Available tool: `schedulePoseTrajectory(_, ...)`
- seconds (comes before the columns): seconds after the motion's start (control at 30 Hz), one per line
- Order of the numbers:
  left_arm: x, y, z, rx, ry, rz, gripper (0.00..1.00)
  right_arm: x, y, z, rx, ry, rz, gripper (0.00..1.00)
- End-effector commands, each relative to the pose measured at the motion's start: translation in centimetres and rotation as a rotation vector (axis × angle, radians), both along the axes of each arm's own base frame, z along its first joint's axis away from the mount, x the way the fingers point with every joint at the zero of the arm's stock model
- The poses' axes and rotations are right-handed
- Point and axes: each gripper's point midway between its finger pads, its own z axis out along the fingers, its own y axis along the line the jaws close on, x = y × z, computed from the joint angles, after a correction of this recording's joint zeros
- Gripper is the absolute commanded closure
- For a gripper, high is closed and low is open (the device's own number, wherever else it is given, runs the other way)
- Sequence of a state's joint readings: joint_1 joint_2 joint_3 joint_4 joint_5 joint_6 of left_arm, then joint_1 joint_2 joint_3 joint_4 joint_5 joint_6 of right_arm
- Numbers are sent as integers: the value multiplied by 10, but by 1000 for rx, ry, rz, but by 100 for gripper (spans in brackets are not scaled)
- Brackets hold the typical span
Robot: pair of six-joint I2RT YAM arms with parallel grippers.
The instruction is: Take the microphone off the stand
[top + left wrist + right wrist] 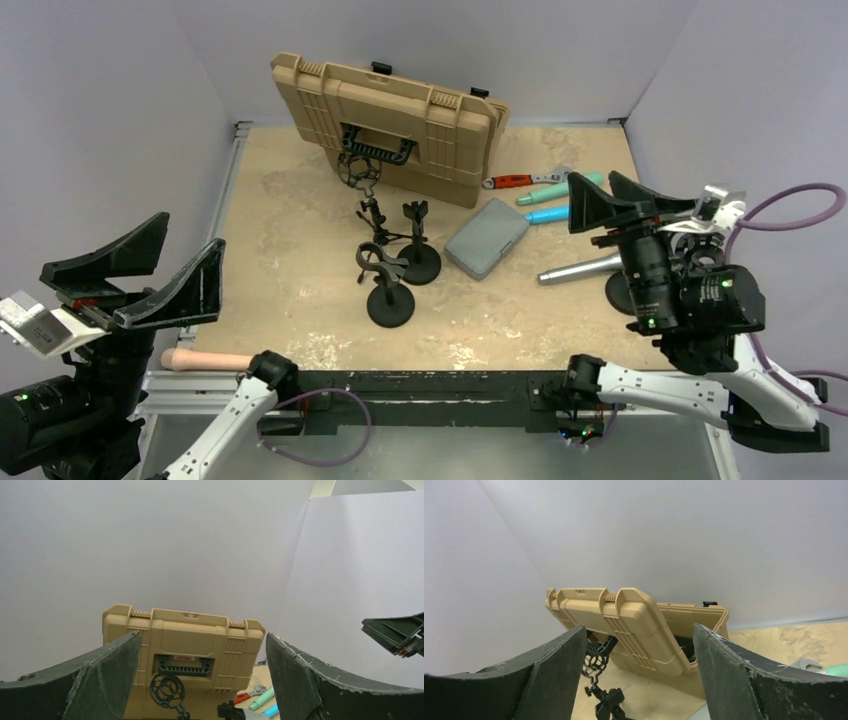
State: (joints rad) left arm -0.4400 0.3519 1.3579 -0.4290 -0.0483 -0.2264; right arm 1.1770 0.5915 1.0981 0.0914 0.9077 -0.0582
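Jaws apart; microphone (578, 268) lies beneath right gripper (592, 198)

We hold our left arm (60, 420), black at the wrist with a white lower link (228, 422), lifted at the near left corner. The left jaws stand wide apart and hold nothing, their dark wedge-shaped fingers (100, 680) pointing forward and roughly level. Our right arm (700, 300), built the same, is raised on the right side, folded above its white link (650, 385). The right jaws are also spread and hold nothing, their fingers (744, 675) aimed forward and to the left.
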Motion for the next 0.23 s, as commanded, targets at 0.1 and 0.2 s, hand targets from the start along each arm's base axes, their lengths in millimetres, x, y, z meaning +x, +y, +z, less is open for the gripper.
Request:
schedulePoseTrajectory(0.1,-1,7,7,6,-28,39,8,-5,-32,12,109,-4,-62,20)
schedulePoseTrajectory(0.2,1,4,6,13,-22,34,8,-7,-39,8,140,0,-70,9)
